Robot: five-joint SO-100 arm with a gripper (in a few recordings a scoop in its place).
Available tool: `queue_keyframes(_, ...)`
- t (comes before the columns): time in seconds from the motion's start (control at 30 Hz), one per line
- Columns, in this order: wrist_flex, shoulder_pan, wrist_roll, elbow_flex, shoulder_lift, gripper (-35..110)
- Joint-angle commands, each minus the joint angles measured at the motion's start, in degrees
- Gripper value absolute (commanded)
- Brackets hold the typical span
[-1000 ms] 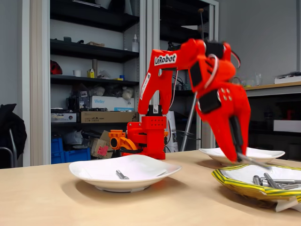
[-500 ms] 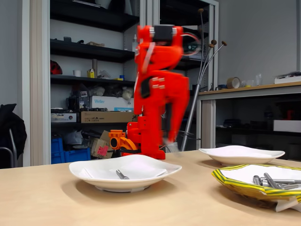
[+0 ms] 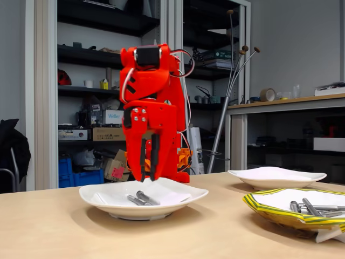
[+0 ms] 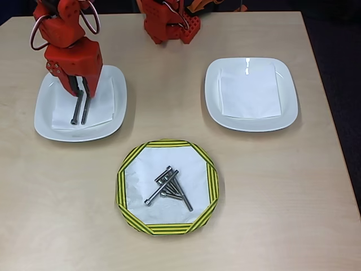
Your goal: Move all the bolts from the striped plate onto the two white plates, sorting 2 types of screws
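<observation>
We take the striped plate (image 4: pixel 167 228) at the table's near edge in the overhead view as our landmark and list from left to right.

Item one: up and to its left we find a white plate (image 4: pixel 44 116) lined with a paper sheet, on which two long bolts (image 4: pixel 79 108) lie side by side. The red gripper (image 4: pixel 79 96) hangs straight over them, pointing down; its fingers stand slightly parted and hold nothing. In the fixed view we see its tips (image 3: pixel 150 175) just above that plate (image 3: pixel 178 197), clear of the bolts (image 3: pixel 141 198).

Item two: the striped plate itself carries a crossed heap of bolts (image 4: pixel 168 187) on its white centre; we cannot count them surely.

Item three: up and to its right we note the second white plate (image 4: pixel 211 101), holding a paper sheet alone.
</observation>
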State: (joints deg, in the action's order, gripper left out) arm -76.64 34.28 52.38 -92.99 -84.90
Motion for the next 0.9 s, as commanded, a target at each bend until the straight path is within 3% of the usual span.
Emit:
queue_keyframes(0.0, 1.14, -2.64, 0.35, -1.14, -4.04, 12)
queue_keyframes(0.53, 24.87, -26.89, 27.51, 13.18, 13.71, 13)
queue_keyframes(0.77, 32.7, -29.0, 26.72, 13.8, 13.36, 10)
queue_keyframes(0.87, 38.32, -29.79, 32.52, 12.48, 12.22, 11)
